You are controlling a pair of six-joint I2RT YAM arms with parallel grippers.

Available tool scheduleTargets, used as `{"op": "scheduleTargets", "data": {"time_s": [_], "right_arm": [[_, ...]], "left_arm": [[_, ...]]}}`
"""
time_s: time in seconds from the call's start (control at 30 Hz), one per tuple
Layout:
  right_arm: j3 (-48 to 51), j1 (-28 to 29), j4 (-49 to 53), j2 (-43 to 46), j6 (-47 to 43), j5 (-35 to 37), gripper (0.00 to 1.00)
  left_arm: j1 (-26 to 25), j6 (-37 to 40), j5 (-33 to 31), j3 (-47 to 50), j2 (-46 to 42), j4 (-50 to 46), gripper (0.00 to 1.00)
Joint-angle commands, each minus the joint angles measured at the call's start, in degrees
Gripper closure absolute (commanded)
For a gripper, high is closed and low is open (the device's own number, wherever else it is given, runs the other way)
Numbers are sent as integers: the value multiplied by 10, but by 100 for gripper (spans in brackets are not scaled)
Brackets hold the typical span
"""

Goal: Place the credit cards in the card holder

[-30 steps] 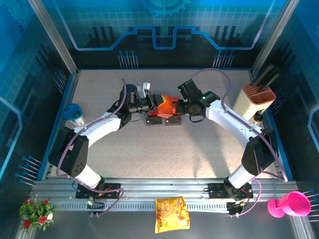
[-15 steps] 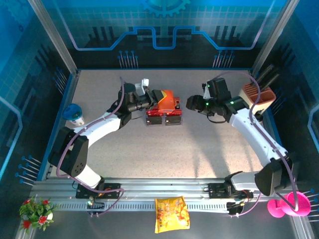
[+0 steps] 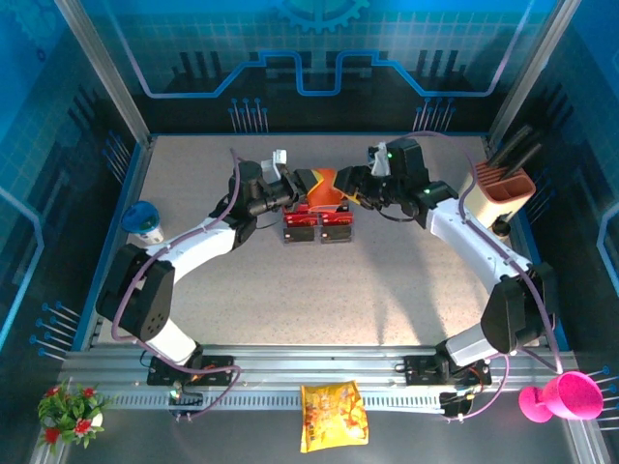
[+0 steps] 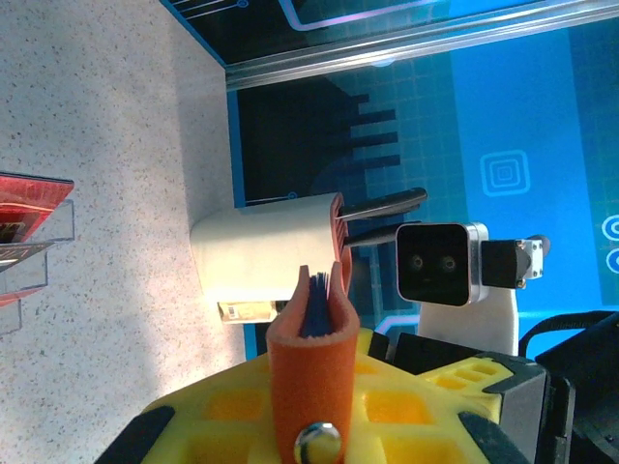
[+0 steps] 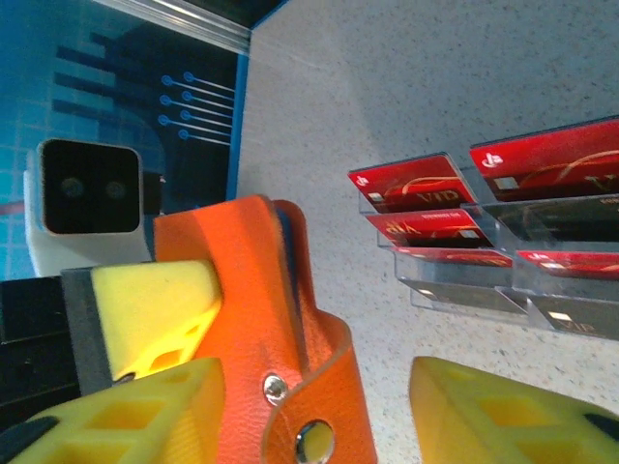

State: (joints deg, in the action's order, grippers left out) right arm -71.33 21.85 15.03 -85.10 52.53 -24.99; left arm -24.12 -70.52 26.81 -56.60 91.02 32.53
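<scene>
Gripping the card holder (image 5: pixel 253 319) by its folded body, the left gripper (image 3: pixel 300 187) is pressing its yellow pads against both orange faces, so it is clamped firmly on it. The holder is hanging between the 2 arms at the far middle of the bench (image 3: pixel 319 300), apparently raised off the surface, just beyond the 2 clear racks (image 5: pixel 455 290). The credit cards (image 5: pixel 416 184) are all sitting in those racks, red and dark faces up in slanted tiers.

The right gripper (image 5: pixel 309 416) is standing about half open around the holder's snap end. The orange flap is lying against 1 of its fingers, and the other finger is well apart from the leather. It is holding nothing.

The step in hand is looking like opening the holder, since the left wrist view is showing only a thin slit of grey-blue pocket between the 2 leaves.

Several things are threatening from here:
- If the right gripper is closing across both leaves instead of 1, it is pinching the pockets shut.
- If it is catching only the little tab and pulling hard, the smooth leather may be sliding out of the left pads, and the holder may be dropping towards the racks and scattering the cards.
- With the 2 grippers working this close, a small misjudged approach is risking finger striking finger.
- No card is in hand, so the thin cards are waiting to be pinched from a slanted rack, where a slip is likely.
</scene>
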Motion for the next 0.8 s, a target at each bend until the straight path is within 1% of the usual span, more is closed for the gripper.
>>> {"op": "scheduleTargets", "data": {"time_s": [0.0, 0.17, 0.37, 0.77], "right_arm": [[38, -15, -67, 12, 37, -21, 51], [95, -35, -119, 33, 69, -30, 55], [138, -45, -163, 46, 100, -34, 55], [146, -45, -253, 19, 155, -90, 57]], "left_arm": [[1, -14, -8, -9, 5, 36, 89], [1, -21, -10, -11, 10, 47, 89], [2, -24, -10, -15, 16, 54, 89], [0, -31, -13, -15, 20, 67, 89]]}}
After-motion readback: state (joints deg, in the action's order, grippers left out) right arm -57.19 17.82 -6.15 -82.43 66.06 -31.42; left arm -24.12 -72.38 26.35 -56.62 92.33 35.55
